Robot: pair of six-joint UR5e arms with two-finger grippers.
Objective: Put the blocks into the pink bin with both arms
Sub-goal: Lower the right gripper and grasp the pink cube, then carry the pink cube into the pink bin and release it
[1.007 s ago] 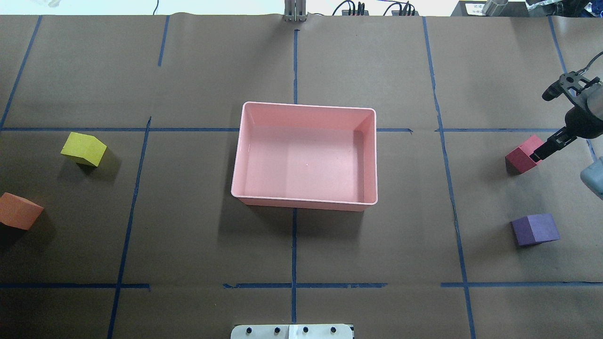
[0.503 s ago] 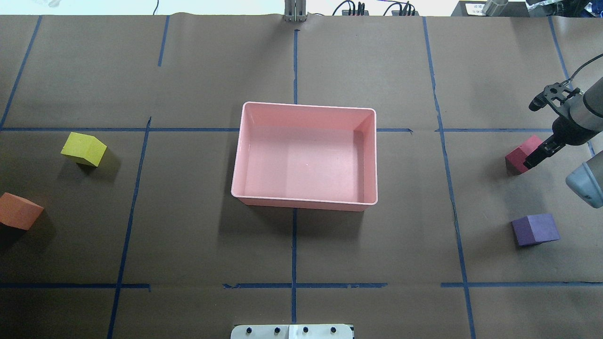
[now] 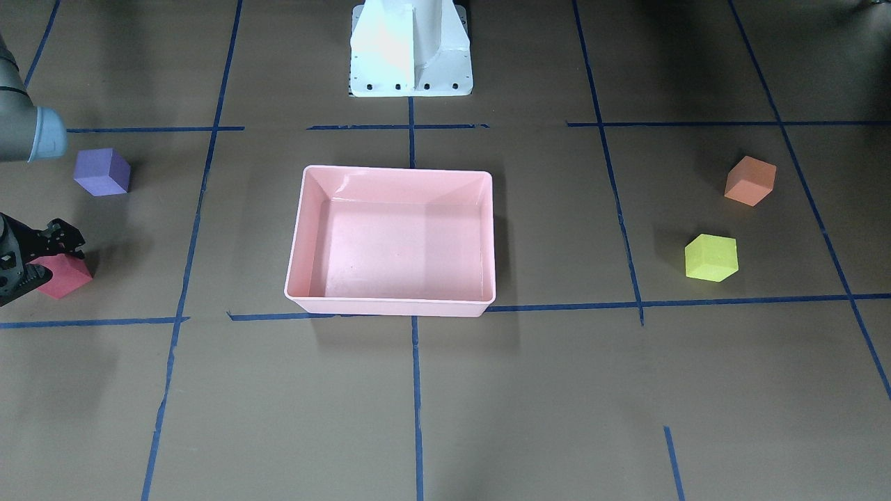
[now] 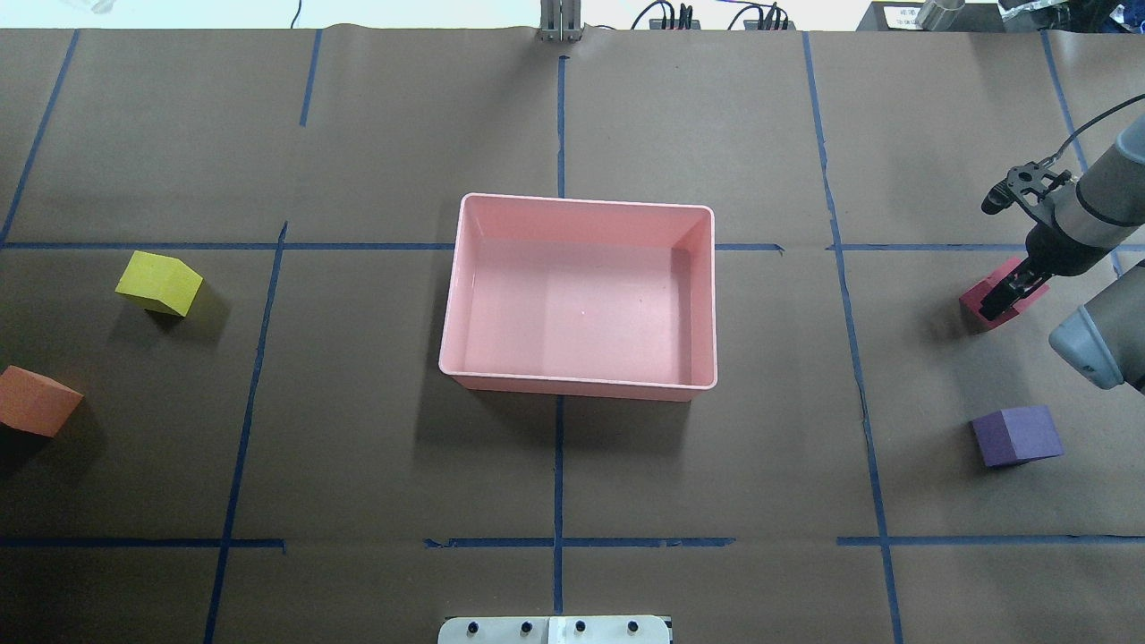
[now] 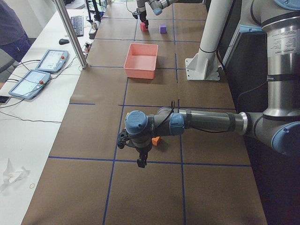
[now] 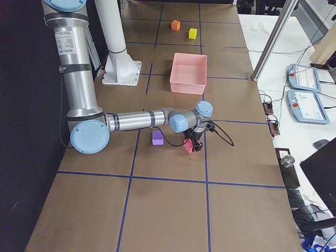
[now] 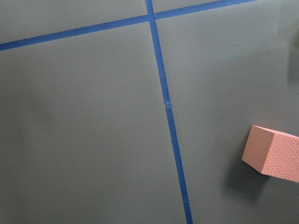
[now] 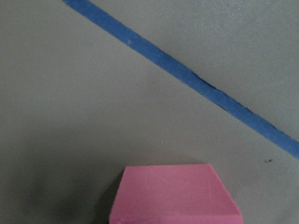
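The pink bin (image 4: 581, 199) lies empty at the table's middle. The red block (image 4: 979, 295) lies at the far right. My right gripper (image 4: 1009, 297) hangs low over it, open, with its fingers at the block's right part. The right wrist view shows the red block (image 8: 175, 193) at its bottom edge. The purple block (image 4: 1017, 436) lies nearer the robot on the right. The yellow-green block (image 4: 159, 283) and the orange block (image 4: 36, 401) lie at the left. My left gripper (image 5: 140, 162) shows only in the exterior left view, beside the orange block (image 5: 156, 140). I cannot tell if it is open.
Blue tape lines (image 4: 558, 465) divide the brown table cover. The white pedestal base (image 3: 411, 49) stands at the robot's side of the table. The right arm's wrist (image 4: 1096, 344) hangs above the table between the red and purple blocks.
My right gripper has moved leftward from beside the red block's right edge to over the block. The blocks and the bin have not moved.
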